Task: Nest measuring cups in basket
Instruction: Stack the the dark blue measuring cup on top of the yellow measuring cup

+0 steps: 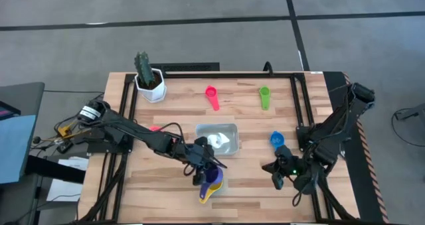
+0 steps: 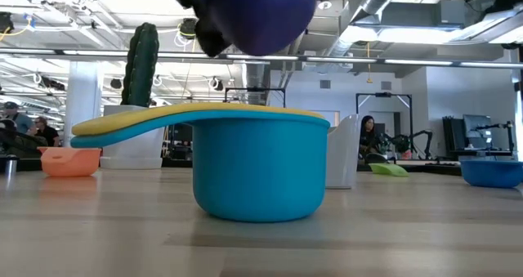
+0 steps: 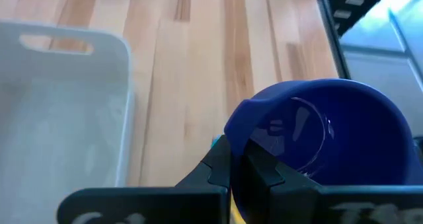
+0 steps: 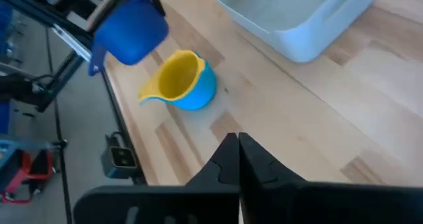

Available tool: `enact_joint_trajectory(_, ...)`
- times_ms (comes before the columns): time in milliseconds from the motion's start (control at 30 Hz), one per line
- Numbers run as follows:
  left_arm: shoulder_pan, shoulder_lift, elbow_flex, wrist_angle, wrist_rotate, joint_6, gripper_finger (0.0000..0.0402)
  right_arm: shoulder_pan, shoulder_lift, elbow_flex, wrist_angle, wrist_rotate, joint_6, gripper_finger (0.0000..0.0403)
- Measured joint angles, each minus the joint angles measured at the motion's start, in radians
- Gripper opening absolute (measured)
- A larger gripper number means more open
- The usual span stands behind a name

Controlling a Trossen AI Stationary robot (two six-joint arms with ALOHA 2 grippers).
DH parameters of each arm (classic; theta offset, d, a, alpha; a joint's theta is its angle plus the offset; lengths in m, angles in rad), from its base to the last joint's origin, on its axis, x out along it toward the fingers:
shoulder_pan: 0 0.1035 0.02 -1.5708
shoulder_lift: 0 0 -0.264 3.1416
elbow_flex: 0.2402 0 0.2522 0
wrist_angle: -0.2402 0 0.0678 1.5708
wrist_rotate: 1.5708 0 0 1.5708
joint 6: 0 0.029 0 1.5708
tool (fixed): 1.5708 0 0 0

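Holding the purple plastic measuring cup [image 3: 330,141] by its rim, the left gripper [image 3: 239,174] hangs over the near half of the table with its fingers pinched on the cup wall. Directly below that gripper sits the teal plastic cup [image 2: 260,169] with the yellow-orange scoop [image 4: 177,75] already nested in it, the yellow handle sticking out sideways over the teal rim. The opaque, light grey rectangular plastic basket [image 1: 218,138] lies just beyond the gripper, toward the table's far side, with nothing coloured visible in it.

To do this step well, I would judge that the purple cup should be kept level and centred over the yellow bowl before it goes down, with its handle turned the same way as the two handles below, so the stack sits flat instead of rocking. Lowering slowly matters, since the teal cup is light and a glancing touch could push it along the wood. Letting go only once the purple cup has seated would keep it from tipping out.

The right gripper [image 4: 238,159] waits off to the side, fingers pressed together on nothing, near the blue cup [image 1: 277,140]. Pink [image 1: 212,95] and green [image 1: 264,96] scoops lie well beyond the basket.
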Motion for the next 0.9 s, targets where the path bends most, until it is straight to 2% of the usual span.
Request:
enact_joint_trajectory(200, -0.008, 0.063, -0.002, -0.002, 0.000, -0.035, 0.0000, -0.050, -0.002, -0.010, 0.042, -0.044, -0.039, 0.0025)
enact_joint_trajectory(500, -0.006, 0.088, 0.000, 0.003, -0.006, -0.016, 0.0000, -0.101, -0.001, -0.010, 0.076, -0.095, -0.083, 0.0020)
enact_joint_trajectory(800, -0.014, 0.102, -0.001, -0.010, -0.004, -0.017, 0.0001, -0.106, -0.001, -0.010, 0.093, -0.092, -0.081, 0.0068)
enact_joint_trajectory(900, -0.014, 0.102, -0.001, -0.007, 0.007, -0.014, 0.0013, -0.112, -0.001, -0.010, 0.097, -0.093, -0.081, 0.0081)
